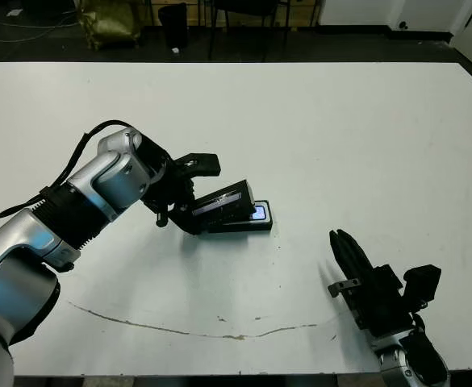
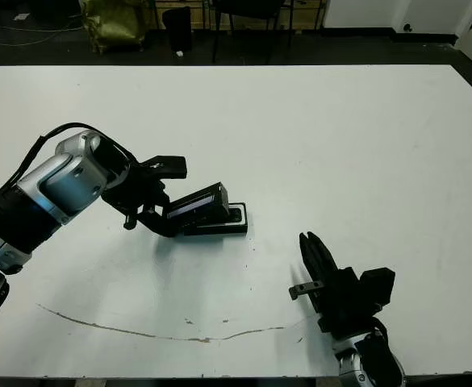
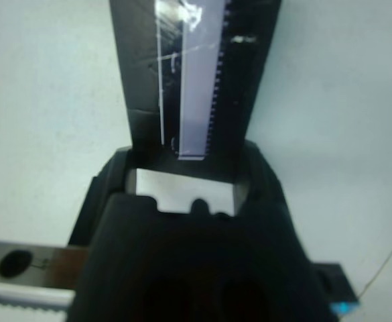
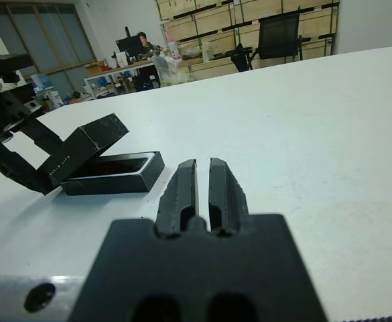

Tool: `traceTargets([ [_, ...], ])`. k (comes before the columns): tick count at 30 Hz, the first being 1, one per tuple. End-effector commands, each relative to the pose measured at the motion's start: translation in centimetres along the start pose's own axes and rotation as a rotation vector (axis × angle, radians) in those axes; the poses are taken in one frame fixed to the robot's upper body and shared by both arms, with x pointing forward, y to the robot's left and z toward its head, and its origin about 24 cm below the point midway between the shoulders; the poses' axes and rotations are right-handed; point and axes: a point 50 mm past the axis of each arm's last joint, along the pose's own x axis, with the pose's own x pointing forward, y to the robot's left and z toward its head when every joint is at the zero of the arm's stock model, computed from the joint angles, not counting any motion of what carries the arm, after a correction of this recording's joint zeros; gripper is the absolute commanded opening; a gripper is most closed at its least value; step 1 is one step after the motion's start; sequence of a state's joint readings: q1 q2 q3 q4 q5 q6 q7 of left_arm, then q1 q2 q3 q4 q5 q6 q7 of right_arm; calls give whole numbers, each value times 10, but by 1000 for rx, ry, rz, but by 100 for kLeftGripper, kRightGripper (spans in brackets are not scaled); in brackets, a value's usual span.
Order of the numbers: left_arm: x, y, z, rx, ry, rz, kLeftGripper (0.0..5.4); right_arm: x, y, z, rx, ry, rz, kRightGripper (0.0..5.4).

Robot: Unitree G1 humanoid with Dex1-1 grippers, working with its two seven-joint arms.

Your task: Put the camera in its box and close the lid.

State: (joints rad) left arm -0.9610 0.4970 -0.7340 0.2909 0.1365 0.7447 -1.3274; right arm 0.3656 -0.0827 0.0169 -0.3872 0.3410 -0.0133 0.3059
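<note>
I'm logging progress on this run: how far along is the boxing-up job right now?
Nearly finished. The camera already lies in the box, its bluish screen showing. The left gripper holds the lid tilted over the box, one end raised, so closing is in hand. What is left is lowering the lid flat and letting go. The right gripper is shut, apart from the box.

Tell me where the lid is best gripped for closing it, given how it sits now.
By its short lower end, from the robot's left, where the left end effector already clamps it. The lid is long and flat and slants over the box; a grip at that end leaves its length free to lower. The right end effector rests apart.
</note>
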Motion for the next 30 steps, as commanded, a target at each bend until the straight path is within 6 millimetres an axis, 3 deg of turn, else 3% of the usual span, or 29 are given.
traceTargets([
  [1, 6, -1, 0, 12, 20, -31, 190, -4, 0, -4, 12, 31, -17, 0],
  [30, 21, -6, 22, 71, 5, -106, 190, -11, 3, -2, -2, 54, -49, 0],
])
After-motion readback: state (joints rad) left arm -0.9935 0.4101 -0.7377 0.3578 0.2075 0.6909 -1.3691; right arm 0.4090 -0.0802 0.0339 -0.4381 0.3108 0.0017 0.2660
